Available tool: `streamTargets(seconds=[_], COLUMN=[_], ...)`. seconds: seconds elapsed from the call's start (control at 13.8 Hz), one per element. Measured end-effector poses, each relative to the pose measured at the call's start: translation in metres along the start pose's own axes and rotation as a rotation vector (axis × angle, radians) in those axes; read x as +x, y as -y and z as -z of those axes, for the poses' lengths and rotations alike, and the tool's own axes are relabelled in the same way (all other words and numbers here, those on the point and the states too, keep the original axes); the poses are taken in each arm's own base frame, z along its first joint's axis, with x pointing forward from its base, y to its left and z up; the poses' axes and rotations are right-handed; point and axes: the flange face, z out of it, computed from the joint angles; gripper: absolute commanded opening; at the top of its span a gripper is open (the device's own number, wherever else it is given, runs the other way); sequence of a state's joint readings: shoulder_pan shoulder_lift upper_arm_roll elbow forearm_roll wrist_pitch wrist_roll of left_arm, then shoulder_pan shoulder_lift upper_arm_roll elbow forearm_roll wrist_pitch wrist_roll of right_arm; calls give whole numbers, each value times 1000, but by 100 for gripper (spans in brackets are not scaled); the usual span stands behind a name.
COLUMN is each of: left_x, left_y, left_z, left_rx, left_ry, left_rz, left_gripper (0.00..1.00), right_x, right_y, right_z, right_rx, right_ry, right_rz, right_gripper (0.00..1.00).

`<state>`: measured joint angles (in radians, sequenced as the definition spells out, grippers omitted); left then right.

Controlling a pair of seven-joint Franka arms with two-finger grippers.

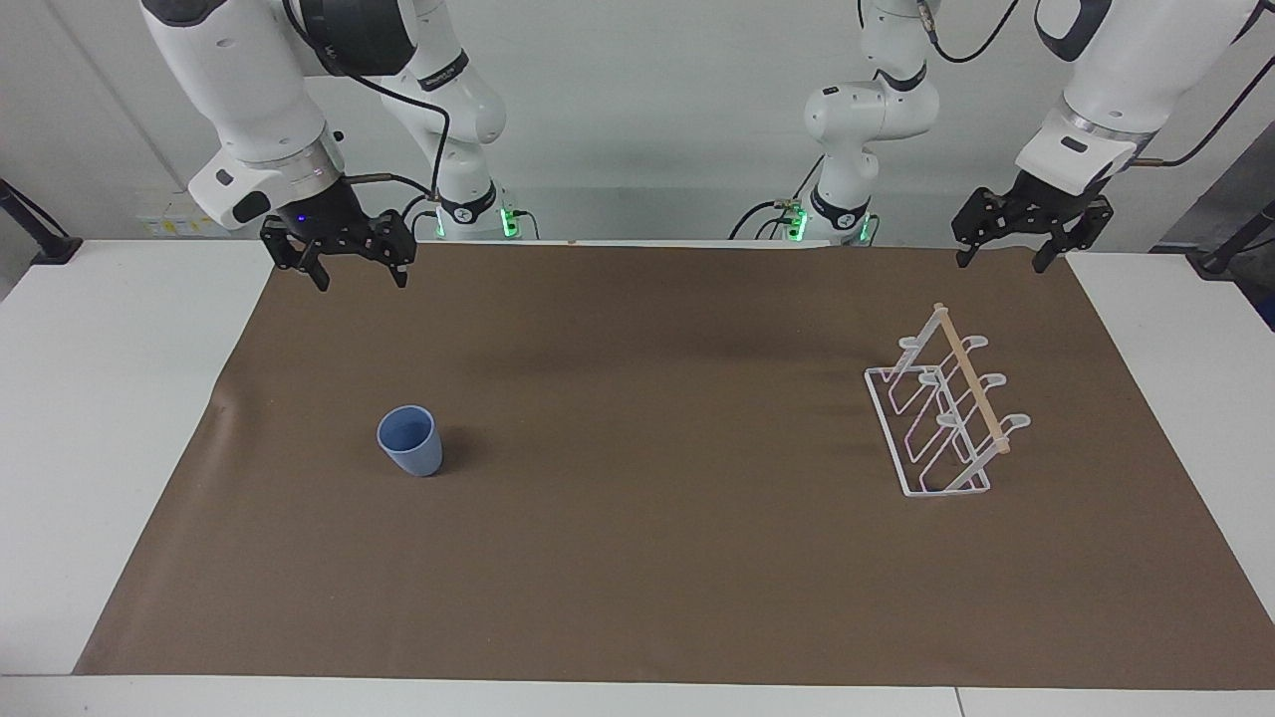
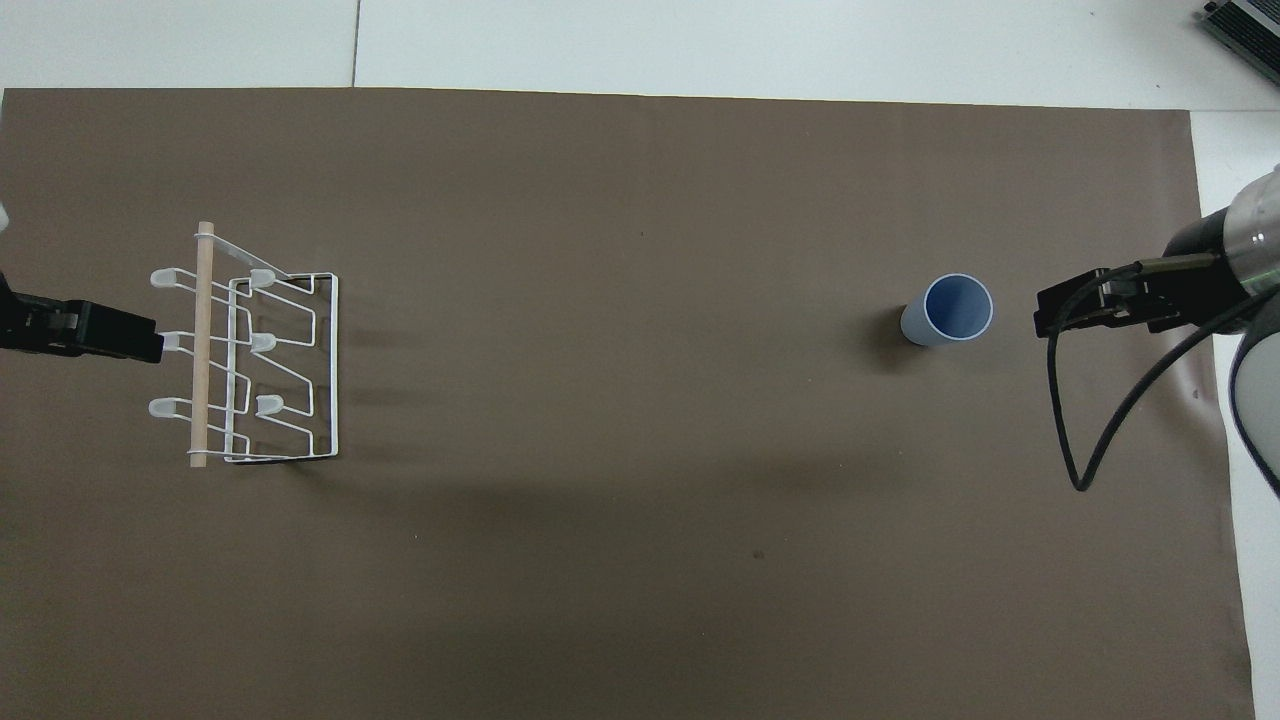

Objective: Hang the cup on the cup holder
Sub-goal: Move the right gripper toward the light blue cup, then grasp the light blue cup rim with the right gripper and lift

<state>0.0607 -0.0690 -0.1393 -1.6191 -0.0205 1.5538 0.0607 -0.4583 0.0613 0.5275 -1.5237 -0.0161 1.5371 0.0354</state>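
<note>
While both tools hang wide open and empty, right tool point(image 1: 359, 274) and left tool point(image 1: 1006, 259), the cup point(image 1: 409, 440) stands upright on the worktop point(image 1: 637, 558), well apart from the cup holder point(image 1: 941, 413). You risk tipping the cup if one fingertip strikes its rim during descent.

The right arm, big and white with round joints, comes down from the top at the right arm's end of the table. Its black two-finger right gripper point(image 1: 360, 277) point(image 2: 1045, 322) hangs in the air over the right arm's end of the mat. Its fingers point down and stand apart, with nothing between them.

The left arm, white and bent the same way, comes down at the left arm's end of the table. Its black left gripper point(image 1: 1002, 262) point(image 2: 150, 345) hangs up in the air over the left arm's end of the mat. Its fingers point down, wide apart and empty.
</note>
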Motion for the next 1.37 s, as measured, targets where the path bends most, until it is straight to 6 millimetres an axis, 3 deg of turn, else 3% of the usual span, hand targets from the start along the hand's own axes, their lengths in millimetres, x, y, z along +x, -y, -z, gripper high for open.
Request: streamTargets(seconds=[0.58,0.8,1.01,1.37], left_x=[0,0,0,0], left_y=[0,0,0,0], left_z=[0,0,0,0], left_rx=[0,0,0,0], left_ry=[0,0,0,0], left_rz=[0,0,0,0], left_gripper=[100,100,100,100], right_x=[4,9,13,17], right_y=[0,6,15,19], right_z=[-3,-13,-42,-117], right_rx=[0,-1,37,40], right_ry=[-30,-84,-118,-141], right_rz=[0,7,5,44], right_gripper=[100,100,100,100])
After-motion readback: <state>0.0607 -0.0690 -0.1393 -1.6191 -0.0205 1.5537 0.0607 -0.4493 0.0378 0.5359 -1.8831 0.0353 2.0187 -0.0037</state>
